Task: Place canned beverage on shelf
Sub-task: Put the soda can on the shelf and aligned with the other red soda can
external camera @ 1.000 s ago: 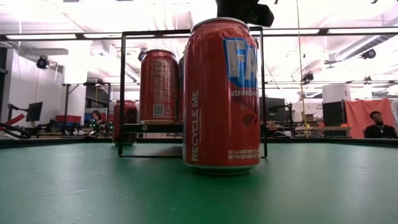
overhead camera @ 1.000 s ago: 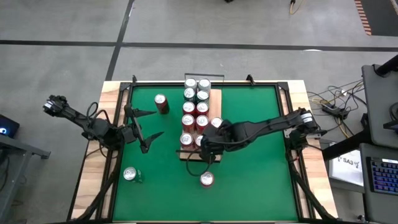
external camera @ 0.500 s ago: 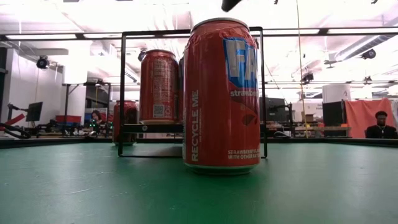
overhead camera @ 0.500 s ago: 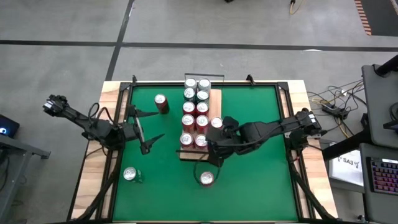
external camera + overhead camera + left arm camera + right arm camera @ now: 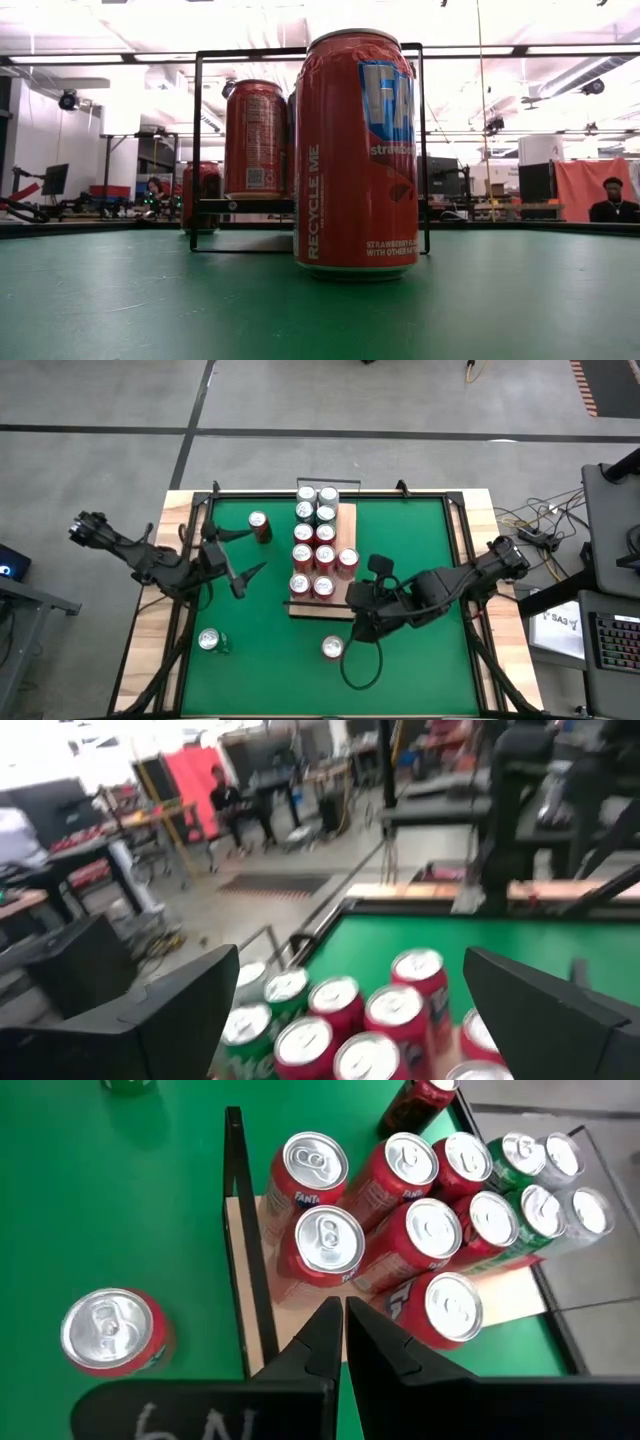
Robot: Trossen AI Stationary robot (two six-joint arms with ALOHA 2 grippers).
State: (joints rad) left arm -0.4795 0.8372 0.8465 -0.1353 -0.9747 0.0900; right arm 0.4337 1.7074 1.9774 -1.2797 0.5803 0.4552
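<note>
The shelf (image 5: 347,525), a pale board with black end rails, lies on the green mat and carries several red and green cans (image 5: 313,556) standing upright in rows. My right gripper (image 5: 356,626) is shut and holds nothing; it hovers off the shelf's near end, and its wrist view looks down on the cans (image 5: 420,1230) past the gripper (image 5: 344,1330). My left gripper (image 5: 240,555) is open and hangs left of the shelf, pointing level toward it, with the cans (image 5: 340,1020) far ahead of its fingers.
Three loose cans stand upright on the mat: a red one (image 5: 332,648) near my right gripper, a green one (image 5: 210,641) at the near left and a red one (image 5: 259,526) at the far left. The shelf's near black rail (image 5: 245,1250) stands upright. People show in the room beyond.
My right gripper, shut throughout, has drawn back from the shelf's near end toward the table's near right and risen, leaving the low view's top edge. My left gripper has risen a little and rolled, staying open. No can has moved.
</note>
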